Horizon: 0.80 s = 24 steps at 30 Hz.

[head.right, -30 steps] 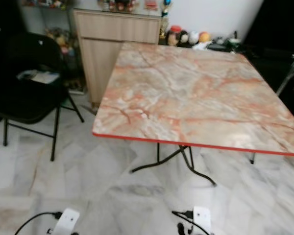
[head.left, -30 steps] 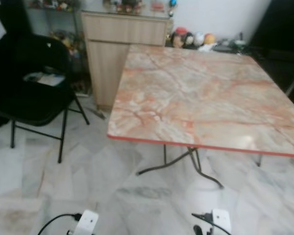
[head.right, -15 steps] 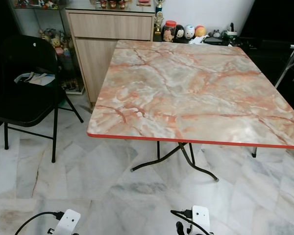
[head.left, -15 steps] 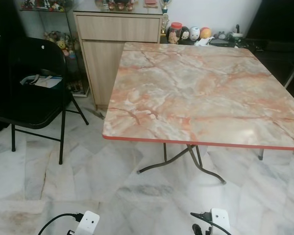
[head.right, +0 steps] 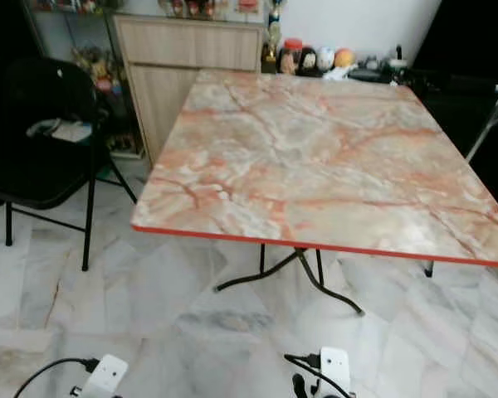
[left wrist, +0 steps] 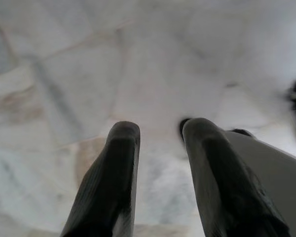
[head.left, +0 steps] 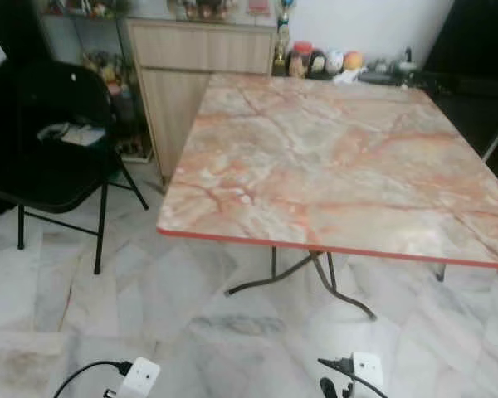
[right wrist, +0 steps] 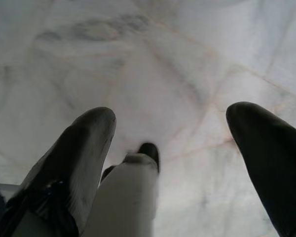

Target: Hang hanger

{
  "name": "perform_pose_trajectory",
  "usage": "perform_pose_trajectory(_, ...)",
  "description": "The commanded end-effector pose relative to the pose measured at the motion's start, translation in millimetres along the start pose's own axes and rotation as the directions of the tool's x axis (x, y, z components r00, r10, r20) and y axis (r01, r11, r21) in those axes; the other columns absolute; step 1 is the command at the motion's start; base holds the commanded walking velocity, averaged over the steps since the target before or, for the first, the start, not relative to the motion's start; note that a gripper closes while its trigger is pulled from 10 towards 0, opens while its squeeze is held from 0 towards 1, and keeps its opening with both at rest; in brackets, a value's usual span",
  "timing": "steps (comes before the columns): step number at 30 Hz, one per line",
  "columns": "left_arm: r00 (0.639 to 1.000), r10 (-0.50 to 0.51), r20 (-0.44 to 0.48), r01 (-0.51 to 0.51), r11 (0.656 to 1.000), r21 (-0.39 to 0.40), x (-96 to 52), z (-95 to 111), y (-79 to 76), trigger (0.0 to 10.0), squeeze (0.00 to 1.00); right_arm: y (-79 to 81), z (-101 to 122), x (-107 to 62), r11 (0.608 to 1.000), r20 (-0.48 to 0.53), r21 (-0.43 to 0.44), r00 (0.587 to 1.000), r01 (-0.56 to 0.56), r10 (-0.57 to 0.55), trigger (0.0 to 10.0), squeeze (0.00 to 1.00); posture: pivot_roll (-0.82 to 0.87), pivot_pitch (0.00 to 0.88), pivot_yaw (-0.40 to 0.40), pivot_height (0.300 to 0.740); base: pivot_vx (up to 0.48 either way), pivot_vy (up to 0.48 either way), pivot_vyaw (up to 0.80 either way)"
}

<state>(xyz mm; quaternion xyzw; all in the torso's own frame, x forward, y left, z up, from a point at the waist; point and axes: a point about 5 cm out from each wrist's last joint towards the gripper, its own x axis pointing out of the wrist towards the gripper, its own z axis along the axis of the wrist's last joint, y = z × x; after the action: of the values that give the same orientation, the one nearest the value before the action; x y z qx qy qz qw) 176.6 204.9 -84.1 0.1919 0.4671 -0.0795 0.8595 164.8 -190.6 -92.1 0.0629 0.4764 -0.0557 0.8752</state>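
1. One worktop (head.left: 332,157) with a pink-and-cream marble pattern and a red edge stands at the middle of the head views, its surface bare, on dark bent metal legs (head.left: 315,278).
2. One black folding chair (head.left: 54,157) stands to the robot's left of the worktop, well apart from it, with some papers (head.left: 70,133) lying on its seat.
3. One light wooden cabinet (head.left: 195,75) stands behind the worktop's far left corner, against the white wall.
4. Several small round figurines (head.left: 319,62), about four or five, sit in a row beside the cabinet past the worktop's far edge; blur keeps the count uncertain.
5. Two white wrist units show at the bottom of the head views, one per arm: the left arm (head.left: 137,381) with a black cable looping off it, the right arm (head.left: 361,373) likewise.
6. Two black fingers of the left pincer (left wrist: 160,143) point down at the pale marble floor (left wrist: 64,74), with a narrow gap between them and nothing in it.
7. Two black fingers of the right pincer (right wrist: 172,128) also point down at the floor, spread wide and empty; a pale robot part (right wrist: 126,197) with a dark tip shows between them, below.
8. No hanger can be made out in any view, so its place cannot be told.
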Motion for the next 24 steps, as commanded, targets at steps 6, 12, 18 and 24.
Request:
perform_pose_trajectory(6, 1.0, -0.023, -0.007, 0.023, 1.0, 0.011, 0.2, -0.4, -5.5, 10.0, 0.0, -1.6, 0.4, -0.1, 1.0, 0.001, -0.002, 1.0, 0.014, -0.014, 10.0, 0.0, 0.02, 0.0, -0.058, 0.74, 0.0, -0.321, -0.46)
perform_pose_trajectory(12, 1.0, -0.021, -0.009, 0.022, 1.0, 0.015, 0.2, -0.8, -5.9, 10.0, 0.0, -0.8, -0.3, -0.2, 1.0, 0.003, -0.008, 1.0, 0.007, -0.007, 10.0, 0.0, 0.02, 0.0, -0.062, 0.74, 0.0, -0.321, -0.57)
perform_pose_trajectory(18, 1.0, -0.027, -0.012, 0.028, 0.999, 0.023, 0.3, -0.9, -6.6, 10.0, 0.0, 0.6, -0.2, -0.1, 1.0, 0.007, -0.018, 1.0, 0.0, 0.0, 10.0, 0.0, 0.01, 0.0, -0.063, 0.74, 0.0, -0.321, 0.0)
perform_pose_trajectory(24, 0.999, -0.028, -0.017, 0.028, 0.999, 0.028, 0.2, -1.3, -6.2, 10.0, 0.0, 1.6, -0.2, -0.1, 1.0, 0.009, -0.023, 1.0, -0.006, 0.006, 10.0, 0.0, 0.01, 0.0, -0.06, 0.74, 0.0, -0.314, 0.0)
